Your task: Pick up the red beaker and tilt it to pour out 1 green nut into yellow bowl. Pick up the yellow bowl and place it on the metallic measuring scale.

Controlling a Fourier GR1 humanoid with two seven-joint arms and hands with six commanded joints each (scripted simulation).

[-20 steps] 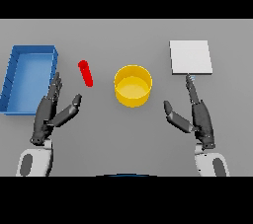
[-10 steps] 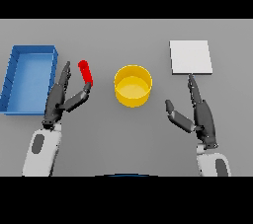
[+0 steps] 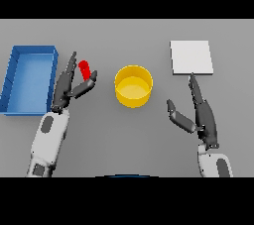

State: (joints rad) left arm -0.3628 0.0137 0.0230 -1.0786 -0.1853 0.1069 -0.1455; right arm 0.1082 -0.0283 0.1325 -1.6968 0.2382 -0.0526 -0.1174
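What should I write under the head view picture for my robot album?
Left hand reaches around the red beaker beside the yellow bowl, right hand waiting near the scale.

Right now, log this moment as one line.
left hand open around red beaker | right hand open, idle | yellow bowl on table | scale bare

red beaker (image 3: 85, 70) | yellow bowl (image 3: 133, 86) | blue tray (image 3: 30, 80) | white scale (image 3: 192, 57) | grey table (image 3: 129, 140) | dark hands (image 3: 67, 87)
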